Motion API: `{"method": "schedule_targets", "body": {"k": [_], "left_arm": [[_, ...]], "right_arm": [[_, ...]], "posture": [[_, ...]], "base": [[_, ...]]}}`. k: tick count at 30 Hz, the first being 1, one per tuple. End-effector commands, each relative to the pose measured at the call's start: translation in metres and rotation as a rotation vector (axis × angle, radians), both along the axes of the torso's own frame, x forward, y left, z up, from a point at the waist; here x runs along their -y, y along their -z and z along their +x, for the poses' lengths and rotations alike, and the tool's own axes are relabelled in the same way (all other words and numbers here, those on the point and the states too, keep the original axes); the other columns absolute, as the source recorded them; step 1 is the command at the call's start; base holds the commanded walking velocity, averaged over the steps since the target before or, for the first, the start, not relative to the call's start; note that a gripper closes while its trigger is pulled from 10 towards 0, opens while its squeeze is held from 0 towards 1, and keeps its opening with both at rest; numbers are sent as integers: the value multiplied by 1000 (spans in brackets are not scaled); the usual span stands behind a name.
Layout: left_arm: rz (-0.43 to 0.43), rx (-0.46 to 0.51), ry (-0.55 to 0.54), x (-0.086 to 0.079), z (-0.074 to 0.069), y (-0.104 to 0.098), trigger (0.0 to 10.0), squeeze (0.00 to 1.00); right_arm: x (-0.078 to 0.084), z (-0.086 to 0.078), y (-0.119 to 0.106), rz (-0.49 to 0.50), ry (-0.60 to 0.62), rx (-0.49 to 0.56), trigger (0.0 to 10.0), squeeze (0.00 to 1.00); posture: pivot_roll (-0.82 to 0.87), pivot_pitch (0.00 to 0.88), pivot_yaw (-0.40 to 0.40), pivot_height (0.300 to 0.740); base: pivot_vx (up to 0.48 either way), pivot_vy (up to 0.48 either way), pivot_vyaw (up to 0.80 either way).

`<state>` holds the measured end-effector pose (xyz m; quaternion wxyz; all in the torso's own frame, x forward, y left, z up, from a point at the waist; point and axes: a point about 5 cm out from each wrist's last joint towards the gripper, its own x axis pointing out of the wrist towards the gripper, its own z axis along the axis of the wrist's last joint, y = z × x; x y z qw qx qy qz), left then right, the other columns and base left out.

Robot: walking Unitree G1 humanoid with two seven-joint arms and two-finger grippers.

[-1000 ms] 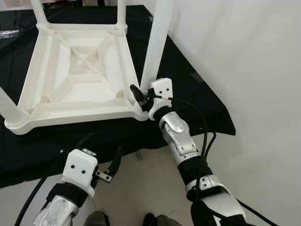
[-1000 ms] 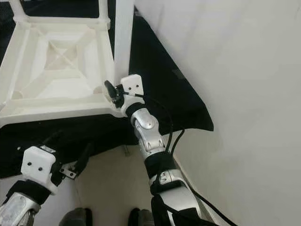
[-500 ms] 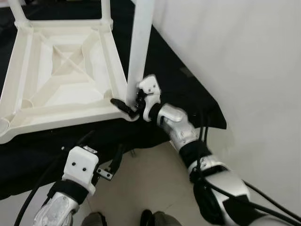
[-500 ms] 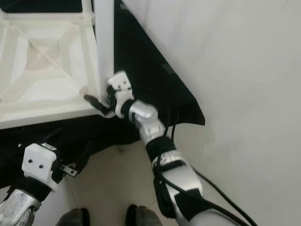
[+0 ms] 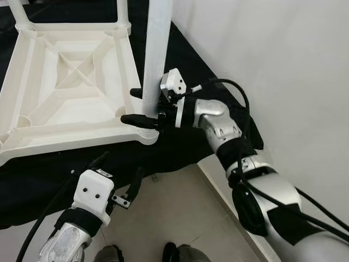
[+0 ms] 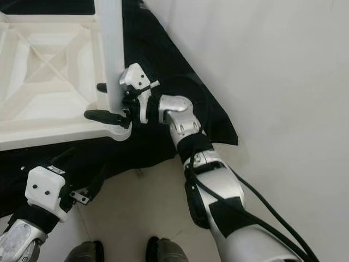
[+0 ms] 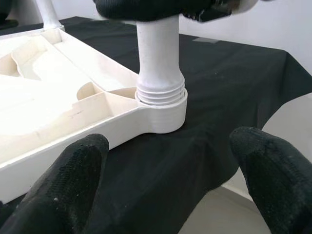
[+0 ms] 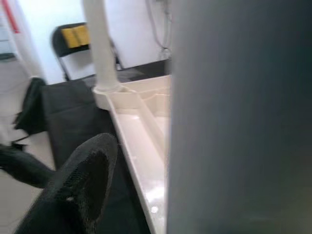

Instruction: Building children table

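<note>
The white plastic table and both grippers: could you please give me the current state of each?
White plastic children's table: upside down on black cloth.
White table leg: upright in near corner socket, threads showing.
Right gripper: fingers around leg's base.
Left gripper: open, low, apart from table.

The white leg (image 5: pixel 155 49) is cut off by the frame edge at 12 o'clock, so its far end cannot be seen. The right tool (image 5: pixel 143 106) straddles this leg; contact between fingers and leg cannot be confirmed. In the right wrist view the leg is a blurred grey mass. The tabletop (image 5: pixel 65 87) runs out at 9 o'clock.
</note>
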<state>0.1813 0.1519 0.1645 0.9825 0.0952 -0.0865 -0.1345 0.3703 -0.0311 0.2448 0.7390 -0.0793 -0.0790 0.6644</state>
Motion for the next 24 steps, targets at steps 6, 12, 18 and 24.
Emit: {"method": "schedule_targets", "body": {"k": [6,12,18,24], "left_arm": [[11,-21,-10,-1,-5,3,10000,0],[9,-26,-13,-2,-6,4,10000,0],[-1,-36,-10,-1,-10,5,10000,0],[-7,-50,-8,-1,-12,7,10000,0]], "right_arm": [[-7,-2,7,-23,-35,-28,0,0],[5,4,15,-7,79,-34,0,0],[43,13,44,10,356,-85,0,0],[65,7,119,-174,1006,-256,0,0]], "posture": [[263,204,-174,740],[264,206,-168,740],[231,216,-159,740],[201,238,-164,740]], "base": [[0,0,0],[0,0,0],[0,0,0],[0,0,0]]}}
